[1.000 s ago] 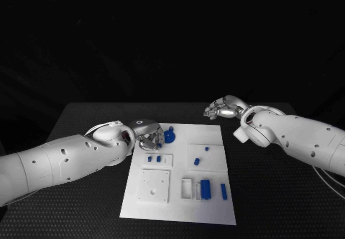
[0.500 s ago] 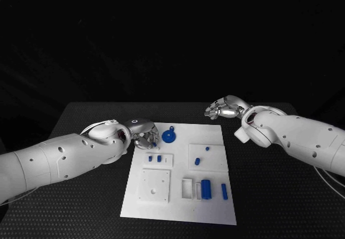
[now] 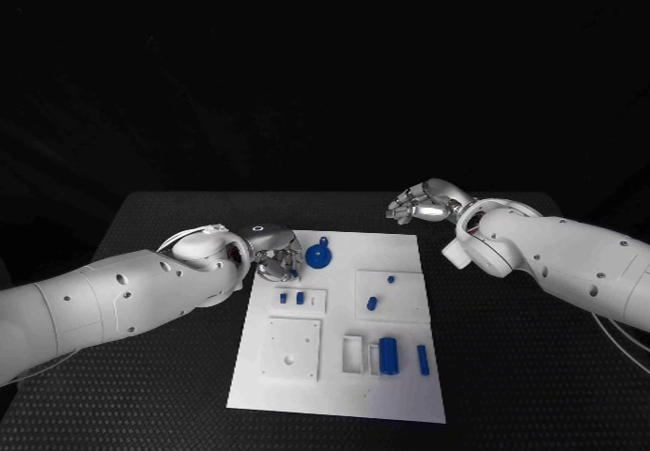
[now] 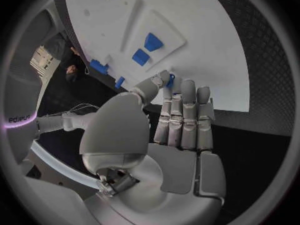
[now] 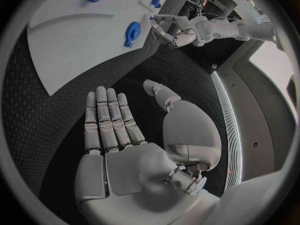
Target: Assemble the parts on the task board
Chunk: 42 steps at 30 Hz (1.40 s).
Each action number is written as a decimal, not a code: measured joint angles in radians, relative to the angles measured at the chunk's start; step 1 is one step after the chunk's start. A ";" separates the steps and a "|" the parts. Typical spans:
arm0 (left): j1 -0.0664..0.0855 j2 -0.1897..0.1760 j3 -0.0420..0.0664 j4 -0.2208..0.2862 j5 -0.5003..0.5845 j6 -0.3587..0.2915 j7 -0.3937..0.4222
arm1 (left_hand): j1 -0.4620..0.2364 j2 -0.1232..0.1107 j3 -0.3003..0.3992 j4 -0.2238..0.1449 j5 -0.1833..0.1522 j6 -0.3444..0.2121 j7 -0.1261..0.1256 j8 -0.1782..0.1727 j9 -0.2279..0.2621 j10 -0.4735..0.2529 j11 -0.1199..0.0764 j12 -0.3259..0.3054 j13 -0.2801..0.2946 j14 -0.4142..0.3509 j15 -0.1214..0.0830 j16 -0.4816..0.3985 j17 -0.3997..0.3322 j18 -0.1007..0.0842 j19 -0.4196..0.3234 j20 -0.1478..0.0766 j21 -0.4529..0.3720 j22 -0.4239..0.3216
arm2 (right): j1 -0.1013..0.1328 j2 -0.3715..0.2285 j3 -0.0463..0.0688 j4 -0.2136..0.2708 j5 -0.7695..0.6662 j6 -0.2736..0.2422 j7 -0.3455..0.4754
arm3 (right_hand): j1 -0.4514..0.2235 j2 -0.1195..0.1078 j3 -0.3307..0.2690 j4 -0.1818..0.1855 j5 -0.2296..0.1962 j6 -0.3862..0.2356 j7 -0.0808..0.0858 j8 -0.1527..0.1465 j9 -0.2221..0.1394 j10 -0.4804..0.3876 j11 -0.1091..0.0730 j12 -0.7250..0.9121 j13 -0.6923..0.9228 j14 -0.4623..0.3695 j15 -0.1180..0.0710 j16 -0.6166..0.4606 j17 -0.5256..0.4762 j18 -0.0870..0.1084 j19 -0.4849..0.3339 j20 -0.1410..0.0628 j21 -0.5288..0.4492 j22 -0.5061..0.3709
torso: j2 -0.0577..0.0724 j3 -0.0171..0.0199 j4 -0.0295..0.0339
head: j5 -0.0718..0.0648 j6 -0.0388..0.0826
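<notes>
The white task board (image 3: 339,395) lies in the middle of the table. A round blue part (image 3: 318,256) sits near its far left corner. My left hand (image 3: 275,254) hovers at the board's left edge just beside that part, apart from it, fingers curled and holding a small blue piece. In the left wrist view the left hand (image 4: 181,120) reaches over the board (image 4: 187,45), and a sliver of blue shows past the thumb tip. My right hand (image 3: 423,204) hangs off the board's far right corner. Its palm (image 5: 119,135) is flat and bare.
Two small blue parts (image 3: 290,299) stand in a recess on the board's left. Two blue pegs (image 3: 370,303) sit on the right plate. Long blue pieces (image 3: 388,357) lie near the front beside a white square plate (image 3: 291,349). Black table (image 3: 542,376) surrounds the board.
My left hand has drawn back to the left, away from the round blue part, which stays in place. The right hand has not moved.
</notes>
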 measured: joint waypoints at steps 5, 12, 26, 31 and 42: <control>0.000 0.005 -0.001 0.007 0.001 0.007 0.001 | -0.005 0.001 0.000 0.000 0.000 0.001 0.001 -0.003 0.000 0.000 0.000 -0.001 0.000 0.000 0.000 0.000 0.001 0.000 0.000 0.000 0.000 0.000 | 0.000 0.001 0.000 0.000 0.000 0.000 0.000 | 0.000 0.000 0.000 0.000 0.000 0.000 0.000 0.000 0.000 0.000 0.000 0.000 0.000 0.000 0.000 0.000 -0.001 0.000 0.000 0.000 0.000 0.000 | 0.000 -0.0002 0.0005 | 0.001 0.000; 0.000 0.003 -0.001 0.008 0.002 0.019 0.000 | -0.004 0.002 0.000 0.000 0.000 0.002 0.002 -0.004 -0.002 0.000 0.000 -0.001 -0.001 -0.001 0.001 0.000 0.001 0.000 0.000 0.000 0.000 0.000 | 0.000 0.001 0.000 0.000 0.000 0.000 0.000 | 0.000 0.000 0.000 0.000 0.000 0.000 0.000 0.000 0.000 0.000 0.000 0.000 0.000 0.000 0.000 0.000 -0.001 0.000 0.000 0.000 0.000 0.000 | 0.000 -0.0004 -0.0002 | 0.002 -0.001; 0.000 0.014 -0.004 -0.005 0.001 0.036 -0.004 | 0.000 0.006 0.000 0.000 -0.004 0.002 0.002 -0.002 -0.002 0.000 0.000 -0.002 -0.002 -0.002 0.002 0.000 0.002 0.000 0.000 0.000 0.000 0.000 | 0.000 0.002 0.000 0.000 0.000 0.000 0.000 | 0.000 0.000 -0.003 0.003 0.000 0.000 0.000 0.000 -0.001 0.007 0.000 -0.001 0.000 0.000 0.000 0.000 -0.002 0.000 0.000 0.000 0.000 0.000 | 0.000 -0.0010 -0.0006 | -0.001 -0.003; 0.000 0.014 -0.004 -0.007 -0.002 0.037 -0.004 | 0.000 0.006 0.002 -0.003 -0.004 0.002 0.002 -0.002 -0.001 0.000 0.000 -0.005 -0.001 -0.002 0.002 0.000 0.002 0.000 0.000 0.000 0.000 0.000 | 0.000 0.001 0.000 0.000 0.000 0.000 0.000 | 0.000 0.000 -0.003 0.003 0.000 0.000 0.000 0.000 -0.001 0.007 0.000 -0.004 0.000 0.000 0.000 0.000 -0.002 0.000 0.000 0.000 0.000 0.000 | 0.000 -0.0011 -0.0011 | -0.001 -0.005; 0.001 0.019 -0.006 -0.007 -0.018 0.037 -0.002 | 0.002 0.005 0.002 -0.003 0.000 -0.001 0.002 -0.003 -0.001 -0.001 -0.001 -0.005 -0.001 -0.002 0.002 0.000 0.001 0.000 0.000 0.000 0.000 0.000 | 0.000 0.000 0.000 0.002 0.000 0.000 0.000 | 0.000 0.000 -0.003 0.003 0.000 0.000 0.000 0.000 -0.001 0.007 0.000 -0.004 0.000 0.000 0.000 0.000 -0.002 0.000 0.000 0.000 0.000 0.000 | 0.000 -0.0011 0.0012 | -0.005 -0.006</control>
